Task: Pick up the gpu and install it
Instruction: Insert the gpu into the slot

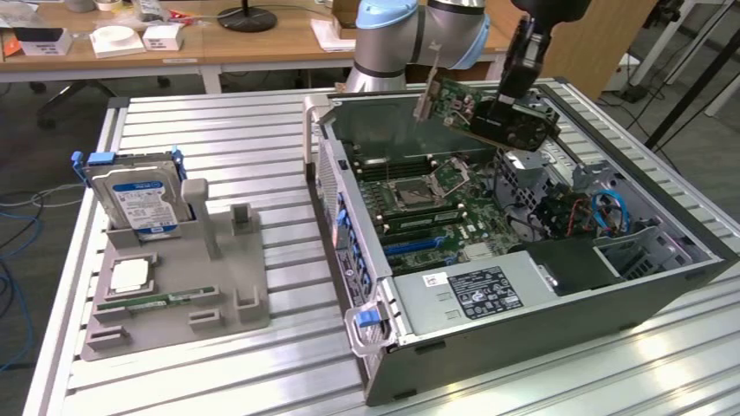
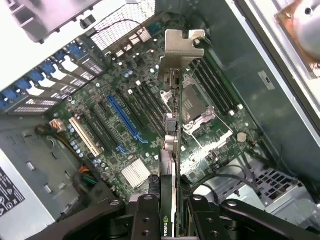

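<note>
My gripper (image 1: pixel 504 111) is shut on the gpu (image 1: pixel 472 106) and holds it in the air above the open computer case (image 1: pixel 347 217), over the case's far end. The card shows a green board and a silver end bracket (image 1: pixel 425 97). In the wrist view the gpu (image 2: pixel 170 145) is seen edge-on between my gripper's (image 2: pixel 170 222) black fingers (image 2: pixel 145 217), with its bracket (image 2: pixel 182 45) pointing away from the wrist. Beneath it lies the motherboard (image 2: pixel 210 125) with a long blue slot (image 2: pixel 122 120) off to one side of the card.
A grey holder (image 1: pixel 173 286) on the exterior view's left carries a hard drive (image 1: pixel 139 204) and a green memory stick (image 1: pixel 156 302). Inside the case sit a power supply (image 1: pixel 486 290), cables (image 1: pixel 607 212) and a drive cage (image 1: pixel 636 251). Desks stand behind the table.
</note>
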Robot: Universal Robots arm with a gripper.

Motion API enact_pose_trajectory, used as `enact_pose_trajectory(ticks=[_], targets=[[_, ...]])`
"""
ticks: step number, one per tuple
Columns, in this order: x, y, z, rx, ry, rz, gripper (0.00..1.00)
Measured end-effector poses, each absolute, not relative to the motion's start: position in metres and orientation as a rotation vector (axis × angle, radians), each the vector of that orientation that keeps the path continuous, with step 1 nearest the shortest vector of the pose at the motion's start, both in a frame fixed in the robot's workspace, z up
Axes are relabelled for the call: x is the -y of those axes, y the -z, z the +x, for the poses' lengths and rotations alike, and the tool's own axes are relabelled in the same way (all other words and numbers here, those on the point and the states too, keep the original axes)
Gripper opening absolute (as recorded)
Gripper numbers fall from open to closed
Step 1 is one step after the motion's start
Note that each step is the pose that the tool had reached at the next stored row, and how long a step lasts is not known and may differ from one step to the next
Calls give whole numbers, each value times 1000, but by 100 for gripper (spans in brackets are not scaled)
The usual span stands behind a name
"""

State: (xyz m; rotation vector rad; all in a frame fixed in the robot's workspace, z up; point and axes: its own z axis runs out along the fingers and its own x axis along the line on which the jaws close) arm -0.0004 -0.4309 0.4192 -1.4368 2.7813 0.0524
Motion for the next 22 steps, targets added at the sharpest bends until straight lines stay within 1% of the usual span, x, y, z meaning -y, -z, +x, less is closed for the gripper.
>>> enact_pose_trajectory(ticks=[22], targets=[[431, -419, 0, -2574, -54, -1789, 26]])
